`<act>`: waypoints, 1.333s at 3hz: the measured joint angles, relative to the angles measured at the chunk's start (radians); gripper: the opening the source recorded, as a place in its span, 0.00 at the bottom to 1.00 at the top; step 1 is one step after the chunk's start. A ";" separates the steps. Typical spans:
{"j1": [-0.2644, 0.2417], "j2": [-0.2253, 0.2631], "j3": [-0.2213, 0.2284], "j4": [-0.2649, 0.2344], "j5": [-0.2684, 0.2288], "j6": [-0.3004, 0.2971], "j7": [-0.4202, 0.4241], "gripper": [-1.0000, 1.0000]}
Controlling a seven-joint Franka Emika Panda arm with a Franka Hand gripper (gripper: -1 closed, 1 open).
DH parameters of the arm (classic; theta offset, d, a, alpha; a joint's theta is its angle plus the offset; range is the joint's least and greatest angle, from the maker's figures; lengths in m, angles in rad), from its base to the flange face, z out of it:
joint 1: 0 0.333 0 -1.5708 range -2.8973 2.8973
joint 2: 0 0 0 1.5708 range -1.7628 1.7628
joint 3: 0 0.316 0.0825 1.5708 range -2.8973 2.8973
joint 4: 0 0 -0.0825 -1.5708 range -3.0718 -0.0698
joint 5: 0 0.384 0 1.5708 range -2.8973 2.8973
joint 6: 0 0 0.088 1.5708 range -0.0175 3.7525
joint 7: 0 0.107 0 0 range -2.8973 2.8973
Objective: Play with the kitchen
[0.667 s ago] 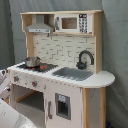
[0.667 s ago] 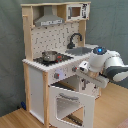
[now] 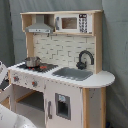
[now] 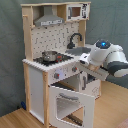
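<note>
The kitchen [image 4: 55, 60] stands upright on the wood floor [image 4: 15, 117] against a grey backdrop. In both exterior views a small metal pot [image 3: 32, 62] sits on the stovetop [image 3: 31, 66], left of the sink [image 3: 73, 73] and faucet [image 3: 85, 58]. In the second exterior view the oven door [image 4: 72, 102] hangs open, tilted forward. My arm [image 4: 107, 57] reaches in at the counter's right edge, just above that door, probably working at the oven. Whether my fingers are wide or narrow: cannot tell, they are hidden.
</note>
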 joint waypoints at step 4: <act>-0.150 0.041 -0.069 0.322 -0.025 -0.075 -0.026 1.00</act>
